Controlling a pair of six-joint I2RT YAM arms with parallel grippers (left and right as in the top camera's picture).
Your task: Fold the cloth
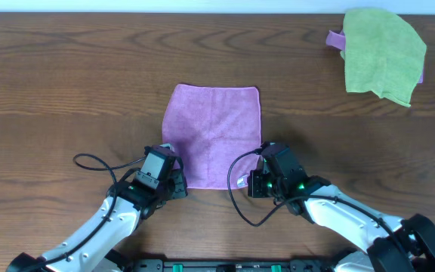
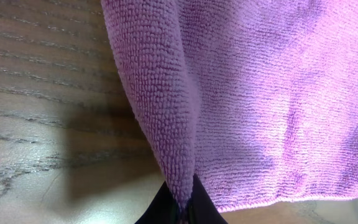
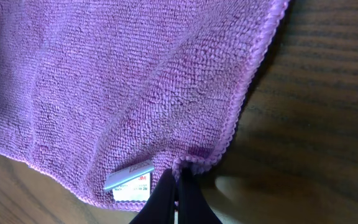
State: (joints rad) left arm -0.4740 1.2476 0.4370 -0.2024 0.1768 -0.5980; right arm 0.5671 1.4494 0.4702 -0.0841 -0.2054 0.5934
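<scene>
Pinching near-left corner of cloth (image 1: 214, 128): left gripper (image 1: 171, 180), closed tight on fabric, a ridge of pile drawn up between its tips.

Lying flat and square on table (image 1: 51, 83): rest of cloth, far hem straight, far corners free.

Pinching near-right corner of cloth, at hem just beside white label (image 3: 129, 180): right gripper (image 1: 257, 181), likewise closed tight on fabric.

Lying well apart, far right of cloth and beyond its far hem: green cloth (image 1: 384, 53), crumpled, a purple scrap showing under its left edge.

Step in hand, as judged: lifting near hem to fold over toward far hem.
- Raise both corners together and level, hem kept lightly taut between them.
- Carry over far half without dragging it; lower corner onto corner, hem onto hem.
- Watch left pinch: bunched fabric there likely to leave a crease.

Edges and room:
- Bare wood left, right and beyond cloth; nothing near its fold path.
- Cable (image 1: 89, 160) looping just left of near-left corner, another by near-right corner; keep hem off both.
</scene>
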